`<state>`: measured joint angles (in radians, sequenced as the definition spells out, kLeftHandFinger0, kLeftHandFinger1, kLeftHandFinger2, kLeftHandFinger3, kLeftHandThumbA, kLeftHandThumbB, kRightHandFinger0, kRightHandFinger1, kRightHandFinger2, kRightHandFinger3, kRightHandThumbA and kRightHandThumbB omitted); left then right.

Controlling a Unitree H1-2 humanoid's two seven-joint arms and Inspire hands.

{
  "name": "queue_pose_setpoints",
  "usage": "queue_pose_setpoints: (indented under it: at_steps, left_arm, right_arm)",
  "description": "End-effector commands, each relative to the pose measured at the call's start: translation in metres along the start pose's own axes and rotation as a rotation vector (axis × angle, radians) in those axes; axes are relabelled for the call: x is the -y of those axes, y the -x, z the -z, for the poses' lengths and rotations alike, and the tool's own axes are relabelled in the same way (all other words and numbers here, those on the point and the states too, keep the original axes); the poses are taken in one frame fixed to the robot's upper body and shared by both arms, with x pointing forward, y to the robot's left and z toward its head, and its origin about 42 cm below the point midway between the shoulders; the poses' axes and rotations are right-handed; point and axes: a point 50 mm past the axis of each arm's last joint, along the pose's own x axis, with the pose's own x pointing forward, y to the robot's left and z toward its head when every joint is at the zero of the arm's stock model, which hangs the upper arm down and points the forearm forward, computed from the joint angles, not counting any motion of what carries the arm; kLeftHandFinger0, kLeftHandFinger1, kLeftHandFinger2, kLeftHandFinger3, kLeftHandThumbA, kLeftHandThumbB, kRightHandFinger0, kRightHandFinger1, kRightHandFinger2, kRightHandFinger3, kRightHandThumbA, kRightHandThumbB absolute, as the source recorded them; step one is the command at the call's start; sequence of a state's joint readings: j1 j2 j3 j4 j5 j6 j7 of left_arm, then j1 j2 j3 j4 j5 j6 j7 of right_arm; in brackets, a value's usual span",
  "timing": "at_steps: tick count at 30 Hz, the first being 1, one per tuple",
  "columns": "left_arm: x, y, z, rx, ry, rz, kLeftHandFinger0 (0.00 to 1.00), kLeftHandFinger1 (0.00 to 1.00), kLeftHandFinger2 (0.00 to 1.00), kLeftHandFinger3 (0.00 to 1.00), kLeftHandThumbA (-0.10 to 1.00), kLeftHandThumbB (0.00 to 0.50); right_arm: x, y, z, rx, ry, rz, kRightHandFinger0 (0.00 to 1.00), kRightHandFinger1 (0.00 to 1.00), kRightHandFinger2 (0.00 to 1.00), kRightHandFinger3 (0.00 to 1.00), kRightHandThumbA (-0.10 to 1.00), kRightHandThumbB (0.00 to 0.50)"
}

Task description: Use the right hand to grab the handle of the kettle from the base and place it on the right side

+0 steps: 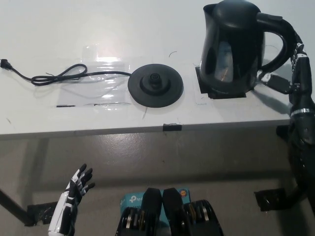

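The black kettle point(234, 46) stands upright on the white table point(123, 29), on a black tape mark to the right of its round black base point(156, 86). The base is bare, and its cord point(59, 76) runs off to the left. My black right hand point(293, 73) is just right of the kettle's handle point(280, 37), open, with fingers point(275, 82) spread beside the handle and apart from it. My white left hand point(71, 199) rests open at the lower left, below the table edge.
A small black tape strip point(172, 128) marks the table's front edge. Clear tape patches lie over the cord near the base. The floor shows below the table, with a table leg foot point(270, 199) at the lower right.
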<state>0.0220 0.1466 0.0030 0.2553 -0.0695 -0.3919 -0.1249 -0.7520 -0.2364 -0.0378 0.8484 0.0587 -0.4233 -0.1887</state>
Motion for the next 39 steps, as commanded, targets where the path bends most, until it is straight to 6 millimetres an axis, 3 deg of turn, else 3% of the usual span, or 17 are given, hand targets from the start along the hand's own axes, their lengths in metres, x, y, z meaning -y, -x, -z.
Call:
queue_pose_setpoints:
  at_steps: [1, 4, 5, 7, 13, 19, 22, 27, 32, 36, 39]
  left_arm:
    - [-0.012, 0.002, -0.011, 0.073, 0.0, -0.01, 0.97, 1.0, 1.0, 1.0, 1.0, 0.5]
    - [-0.017, -0.004, -0.013, 0.082, -0.014, -0.008, 0.97, 1.0, 1.0, 1.0, 1.0, 0.5]
    - [-0.016, -0.001, -0.012, 0.072, -0.018, -0.01, 0.97, 1.0, 1.0, 1.0, 1.0, 0.5]
    - [-0.012, 0.008, -0.008, 0.056, -0.015, -0.01, 0.97, 1.0, 1.0, 1.0, 1.0, 0.5]
    - [-0.017, 0.003, -0.012, 0.065, -0.028, -0.008, 0.98, 1.0, 1.0, 1.0, 1.0, 0.5]
    - [-0.018, -0.004, -0.015, 0.074, -0.04, -0.005, 1.0, 1.0, 1.0, 1.0, 1.0, 0.5]
    - [-0.018, -0.009, -0.017, 0.076, -0.052, -0.005, 1.0, 1.0, 1.0, 1.0, 1.0, 0.5]
    - [-0.021, -0.014, -0.02, 0.101, -0.075, 0.001, 1.0, 1.0, 1.0, 1.0, 1.0, 0.5]
    - [-0.02, -0.023, -0.025, 0.116, -0.08, 0.01, 1.0, 1.0, 1.0, 1.0, 1.0, 0.5]
    - [-0.017, -0.029, -0.027, 0.139, -0.079, 0.022, 1.0, 1.0, 1.0, 1.0, 1.0, 0.5]
    - [-0.019, -0.033, -0.031, 0.145, -0.066, 0.03, 1.0, 1.0, 1.0, 1.0, 1.0, 0.5]
  right_arm:
    - [0.017, -0.003, -0.071, 0.312, -0.232, -0.041, 1.0, 1.0, 1.0, 1.0, 1.0, 0.466]
    - [0.025, 0.006, -0.085, 0.376, -0.218, 0.0, 1.0, 1.0, 1.0, 1.0, 1.0, 0.467]
    - [0.028, 0.015, -0.085, 0.383, -0.214, 0.002, 1.0, 1.0, 1.0, 1.0, 1.0, 0.499]
    - [0.033, 0.034, -0.085, 0.401, -0.216, 0.016, 1.0, 1.0, 1.0, 1.0, 1.0, 0.5]
    - [0.029, 0.07, -0.1, 0.483, -0.163, 0.07, 1.0, 1.0, 1.0, 1.0, 1.0, 0.5]
    - [0.007, 0.138, -0.112, 0.565, -0.029, 0.053, 1.0, 1.0, 1.0, 1.0, 1.0, 0.5]
    - [-0.015, 0.173, -0.11, 0.574, 0.055, -0.018, 1.0, 1.0, 1.0, 1.0, 1.0, 0.437]
    - [-0.049, 0.202, -0.068, 0.418, 0.064, -0.129, 1.0, 1.0, 1.0, 1.0, 1.0, 0.423]
    - [-0.061, 0.215, -0.015, 0.189, -0.031, -0.23, 1.0, 1.0, 1.0, 1.0, 1.0, 0.339]
    - [-0.063, 0.219, 0.012, 0.091, -0.008, -0.291, 1.0, 1.0, 1.0, 1.0, 1.0, 0.327]
    - [-0.068, 0.217, 0.023, 0.059, 0.015, -0.328, 1.0, 1.0, 1.0, 1.0, 1.0, 0.366]
